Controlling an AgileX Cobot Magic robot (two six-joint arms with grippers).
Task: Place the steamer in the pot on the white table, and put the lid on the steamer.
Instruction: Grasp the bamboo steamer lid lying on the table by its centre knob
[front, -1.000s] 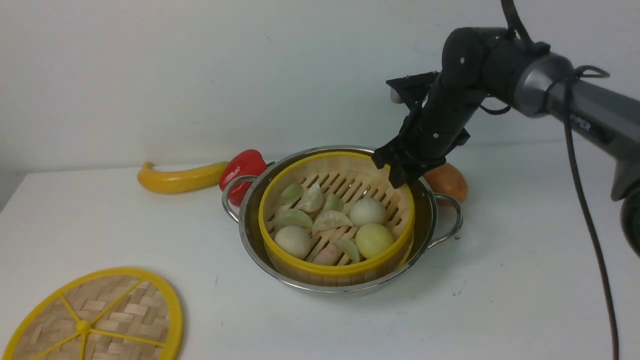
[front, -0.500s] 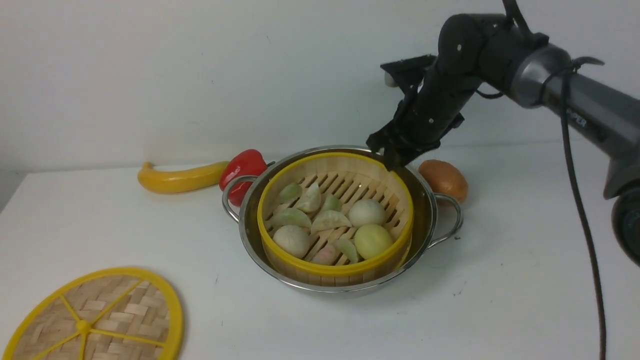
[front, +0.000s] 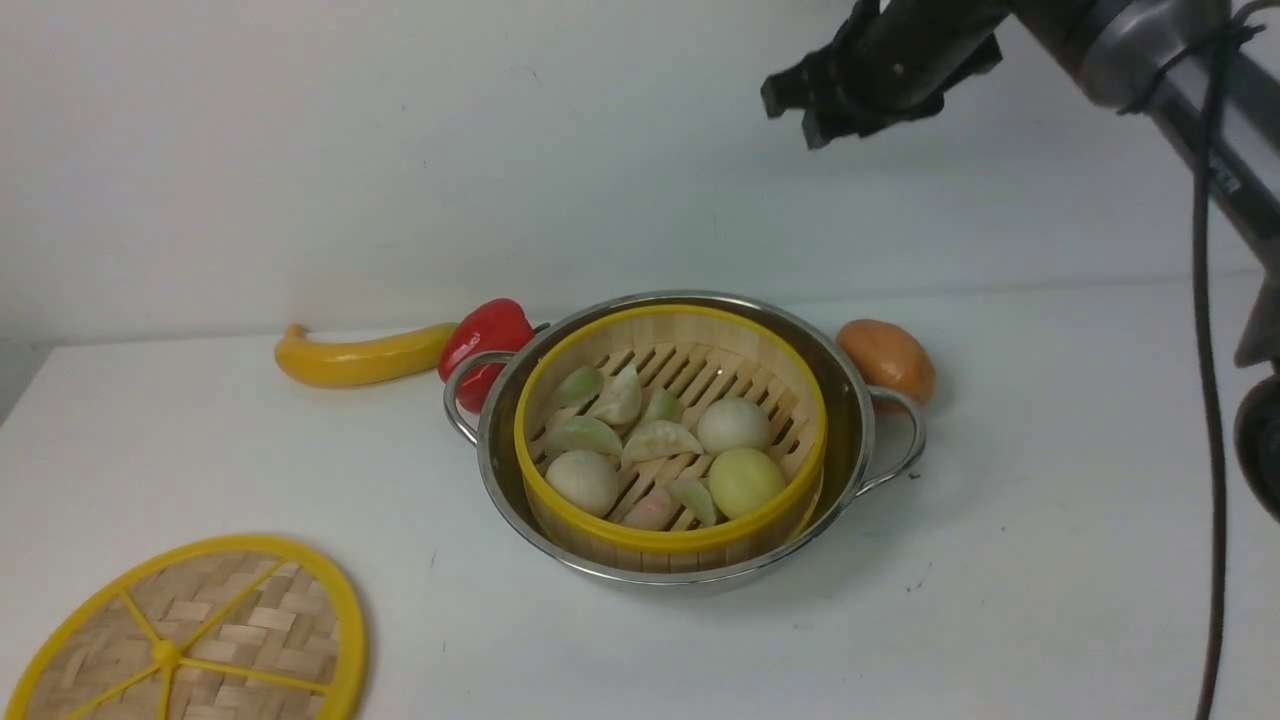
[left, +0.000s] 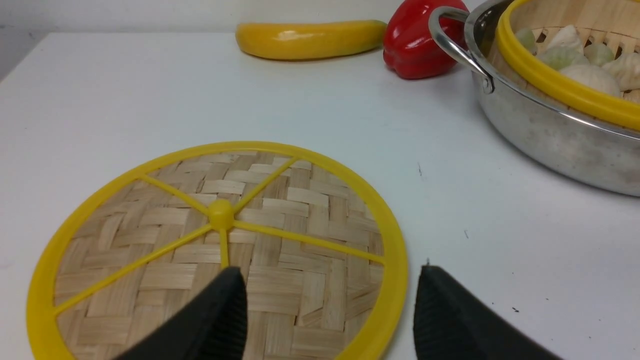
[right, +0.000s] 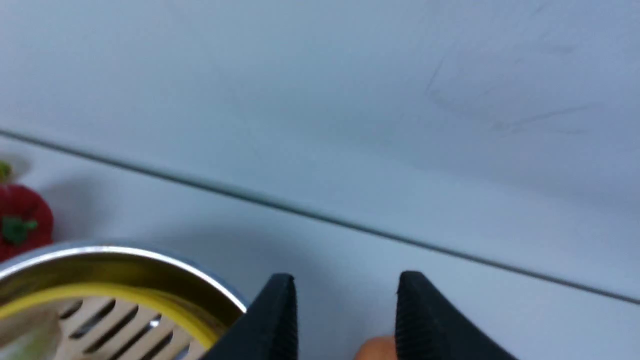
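A robot lab: white table (front: 1050, 560), blank wall (front: 400, 150) (toy banana (front: 360, 357)).

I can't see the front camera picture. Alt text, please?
A bamboo steamer of toy dumplings sits in a steel pot on a white table, its woven lid lying flat at the front left. The right gripper hangs open high above; a banana, red pepper and potato lie beyond the pot.

The bamboo steamer (front: 670, 543), holding dumplings (front: 660, 440) and buns (front: 733, 425), is sitting upright inside the steel pot (front: 848, 440), which is standing on the white table (front: 1000, 560). The woven yellow-rimmed lid (front: 230, 630) is lying flat, well apart, front-left.
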